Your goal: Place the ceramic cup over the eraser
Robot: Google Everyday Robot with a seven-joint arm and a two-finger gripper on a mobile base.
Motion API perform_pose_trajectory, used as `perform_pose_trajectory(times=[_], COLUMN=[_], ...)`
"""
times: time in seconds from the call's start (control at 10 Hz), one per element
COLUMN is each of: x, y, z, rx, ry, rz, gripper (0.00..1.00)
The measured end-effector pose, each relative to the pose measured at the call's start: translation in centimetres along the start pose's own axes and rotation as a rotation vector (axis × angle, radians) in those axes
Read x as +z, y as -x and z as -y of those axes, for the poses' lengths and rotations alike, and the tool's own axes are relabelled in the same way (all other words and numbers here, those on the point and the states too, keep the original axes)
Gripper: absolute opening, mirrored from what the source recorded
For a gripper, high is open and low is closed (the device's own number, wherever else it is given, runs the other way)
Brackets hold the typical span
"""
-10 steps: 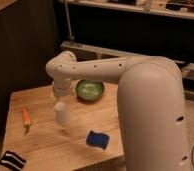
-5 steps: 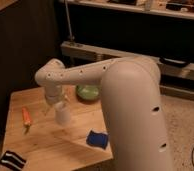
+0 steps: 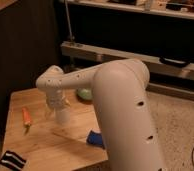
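Arm has swung toward frame centre, hiding most of the green bowl (image 3: 83, 93). Claw (image 3: 58, 103) hangs spread wide, gripping nothing, over the ceramic cup (image 3: 64, 118), centre left on the counter (image 3: 45, 145). Eraser (image 3: 12, 160) lies lower left, well apart. Grasp not yet made.

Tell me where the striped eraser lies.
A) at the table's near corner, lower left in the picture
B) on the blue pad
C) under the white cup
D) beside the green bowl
A: the eraser lies on the table's near corner, well apart from the ceramic cup, which stands mid-table just under the pincer.
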Motion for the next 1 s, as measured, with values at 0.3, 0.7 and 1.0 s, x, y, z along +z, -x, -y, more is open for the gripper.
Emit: perform_pose_trajectory(times=[0.3, 0.7, 1.0], x=[1.31, 1.02, 1.05], y=[-0.35, -0.47, -0.18], z=[0.07, 0.33, 0.25], rx=[0.028, 0.027, 0.026], ry=[0.021, 0.014, 0.001], rz=[0.002, 0.002, 0.017], gripper=[0.71, 0.31, 0.04])
